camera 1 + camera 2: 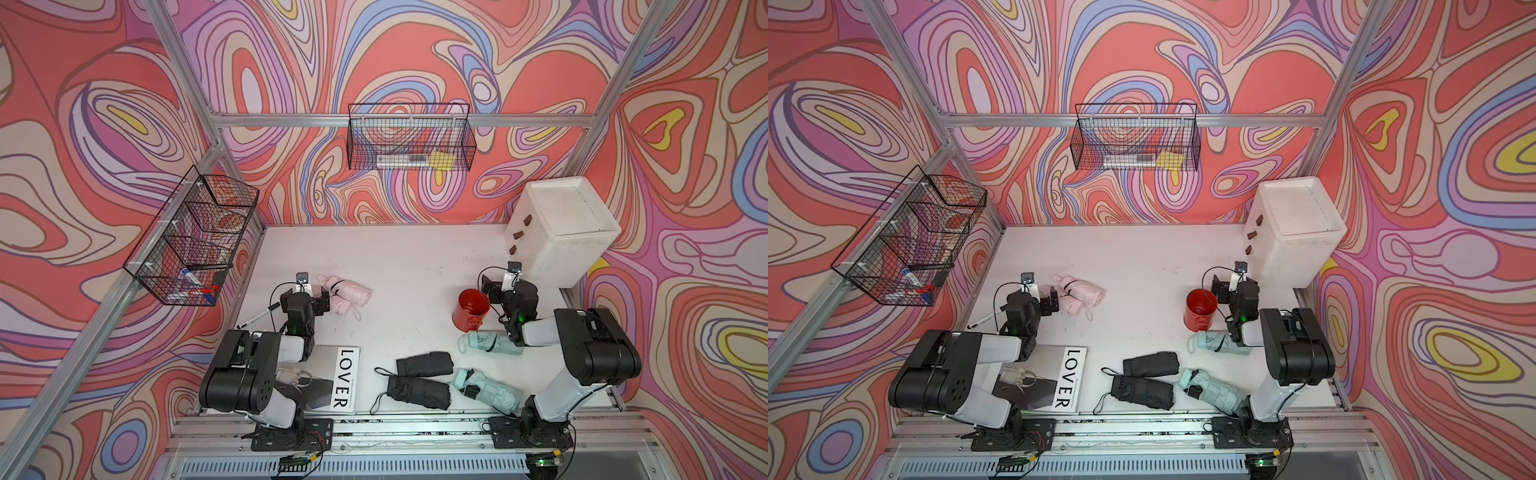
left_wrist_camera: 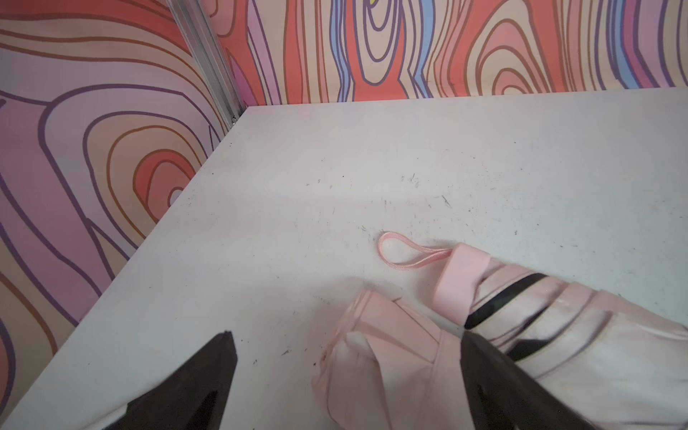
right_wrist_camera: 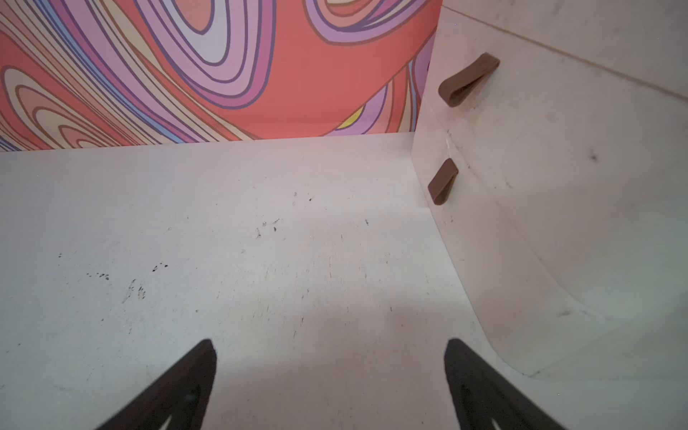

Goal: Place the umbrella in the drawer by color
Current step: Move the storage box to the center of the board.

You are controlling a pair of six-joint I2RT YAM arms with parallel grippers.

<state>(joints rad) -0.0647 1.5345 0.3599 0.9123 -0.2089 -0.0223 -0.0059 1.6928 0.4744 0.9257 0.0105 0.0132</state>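
Nearest the arm bases, two black umbrellas (image 1: 417,392) and two mint umbrellas (image 1: 487,388) lie folded on the tabletop (image 1: 395,262). Neither pair is in the grasp zone of either arm.

Farther out, the left gripper (image 2: 346,337) stands at the near end of the two pink umbrellas (image 1: 347,293), its fingers spread wide and holding nothing. In the left wrist view one finger overlaps pink fabric and the other stands over bare tabletop, so the nearer roll sits only partly between them.

Probable step: grasp one pink umbrella.
- Centre the fingers across a single roll, clear of its neighbour and of the loose strap (image 2: 405,255).
- Lower fully, then close on the firm body, not on slack fabric.

Farther still, the right gripper (image 3: 329,340) is equally wide and empty. It faces the brown handles (image 3: 443,181) of the white drawer unit (image 1: 561,232), and all drawers appear closed. Which drawer takes pink cannot be told. A drawer must be opened before transport, with the arm kept clear of the red cup (image 1: 471,309).
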